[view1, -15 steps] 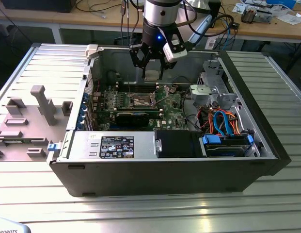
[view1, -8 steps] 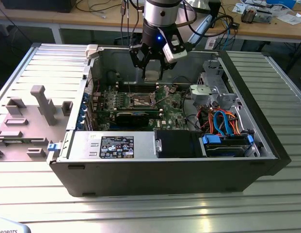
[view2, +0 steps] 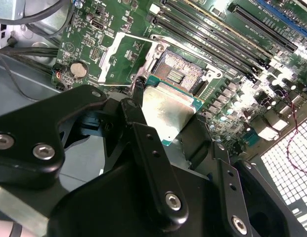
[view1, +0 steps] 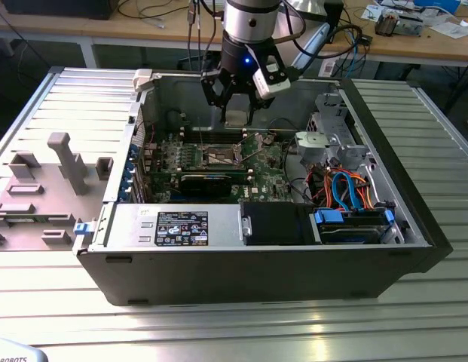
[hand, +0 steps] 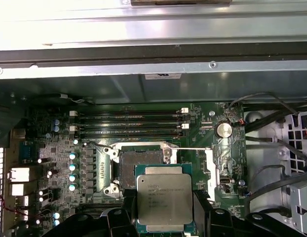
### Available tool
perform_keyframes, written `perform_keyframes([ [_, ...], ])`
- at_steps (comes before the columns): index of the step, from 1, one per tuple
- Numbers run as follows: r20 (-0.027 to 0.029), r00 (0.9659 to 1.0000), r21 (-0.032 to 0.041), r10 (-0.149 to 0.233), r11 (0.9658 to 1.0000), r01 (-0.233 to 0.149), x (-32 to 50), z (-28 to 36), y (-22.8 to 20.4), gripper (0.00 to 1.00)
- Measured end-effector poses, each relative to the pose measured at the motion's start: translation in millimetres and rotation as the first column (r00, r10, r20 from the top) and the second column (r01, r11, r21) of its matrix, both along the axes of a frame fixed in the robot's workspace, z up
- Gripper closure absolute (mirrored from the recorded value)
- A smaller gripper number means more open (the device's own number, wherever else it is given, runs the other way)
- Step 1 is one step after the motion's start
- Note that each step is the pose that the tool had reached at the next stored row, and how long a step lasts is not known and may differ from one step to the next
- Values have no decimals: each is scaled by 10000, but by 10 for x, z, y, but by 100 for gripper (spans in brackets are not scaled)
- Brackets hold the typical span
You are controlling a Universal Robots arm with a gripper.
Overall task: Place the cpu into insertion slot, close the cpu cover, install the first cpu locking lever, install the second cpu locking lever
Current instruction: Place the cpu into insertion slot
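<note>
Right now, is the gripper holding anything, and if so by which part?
Yes. The gripper holds the cpu by two opposite side edges, with its metal top facing both wrist views. The cpu is not yet in the insertion slot.

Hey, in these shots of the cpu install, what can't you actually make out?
- Second wrist view: part of the cpu, hidden behind the fingers of the gripper.
- First wrist view: part of the insertion slot, covered by the held cpu.
- Exterior view: contacts of the insertion slot, too small.
</note>
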State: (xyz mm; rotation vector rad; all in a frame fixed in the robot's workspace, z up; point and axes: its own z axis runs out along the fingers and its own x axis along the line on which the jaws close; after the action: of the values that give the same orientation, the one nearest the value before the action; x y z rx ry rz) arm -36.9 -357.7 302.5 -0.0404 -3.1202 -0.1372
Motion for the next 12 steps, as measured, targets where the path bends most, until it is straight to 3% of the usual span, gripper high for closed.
perform_keyframes([
  [12, 0, 10000, 1, 3, 10000, -3, -60, -71, 0, 46],
])
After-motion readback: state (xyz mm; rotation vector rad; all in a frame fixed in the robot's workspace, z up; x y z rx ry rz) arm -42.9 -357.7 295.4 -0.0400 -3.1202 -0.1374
